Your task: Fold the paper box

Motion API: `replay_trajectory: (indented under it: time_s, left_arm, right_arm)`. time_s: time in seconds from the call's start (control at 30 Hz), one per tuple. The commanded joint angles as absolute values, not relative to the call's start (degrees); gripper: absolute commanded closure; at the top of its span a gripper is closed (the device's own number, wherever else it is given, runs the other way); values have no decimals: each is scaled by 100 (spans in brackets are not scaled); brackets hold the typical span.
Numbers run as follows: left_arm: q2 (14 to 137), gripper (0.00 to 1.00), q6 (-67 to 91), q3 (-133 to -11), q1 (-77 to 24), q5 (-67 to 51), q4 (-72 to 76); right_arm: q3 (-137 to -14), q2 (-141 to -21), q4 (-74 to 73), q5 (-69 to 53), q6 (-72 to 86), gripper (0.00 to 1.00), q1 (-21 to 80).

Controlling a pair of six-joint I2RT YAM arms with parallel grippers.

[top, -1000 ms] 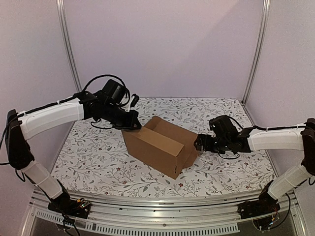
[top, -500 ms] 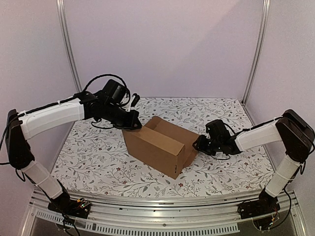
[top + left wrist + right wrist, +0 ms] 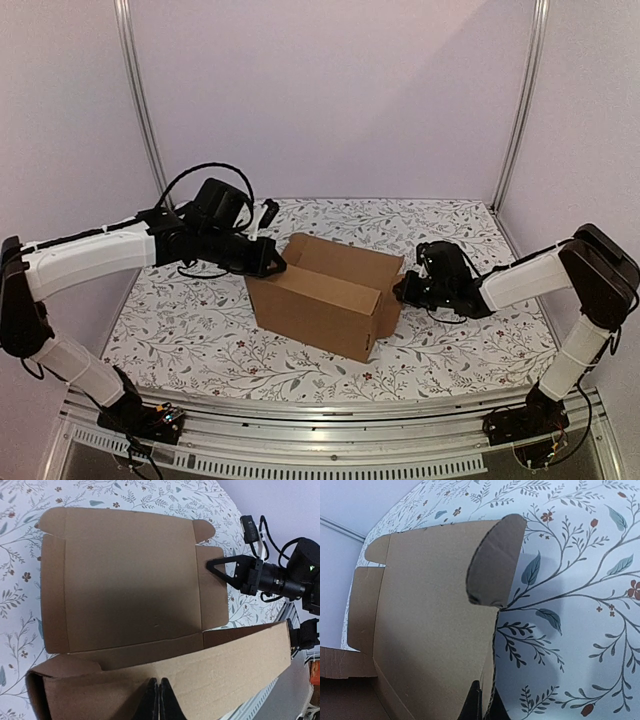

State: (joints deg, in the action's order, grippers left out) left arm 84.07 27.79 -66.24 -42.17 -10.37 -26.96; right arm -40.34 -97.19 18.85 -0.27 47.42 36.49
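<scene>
the plain brown corrugated cardboard paper box (image 3: 318,300) sits half-formed at the middle of the floral-patterned table (image 3: 180,330). the left gripper (image 3: 270,262), closed, presses a raised wall, likely steadying it while the right gripper (image 3: 402,290) pinches the side panel's edge. only the right wrist view shows cardboard running into that closed grip

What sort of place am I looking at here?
Probably a robot test booth: plain walls on metal posts enclose a floral-covered table, where a bolted-down left arm and right arm handle a paper box.
</scene>
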Motion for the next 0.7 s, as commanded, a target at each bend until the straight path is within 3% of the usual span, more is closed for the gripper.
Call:
replay_trajectory:
  time_s: [0.0,0.33,0.67]
  left_arm:
    - [7993,97,2886,-5736,-4443,-1174,-2442]
    - [6660,76,2778,-5056,-4491,-1132,-2292]
    - [5465,63,2702,-4610,-4491,-838,-2397]
  right_arm:
    - [-3897,-9250,2137,-157,3453,100,3826]
    - [-3885,-8186,2210,208,1117,100,4062]
    - [-3796,-8186,2973,-133,-321,100,4063]
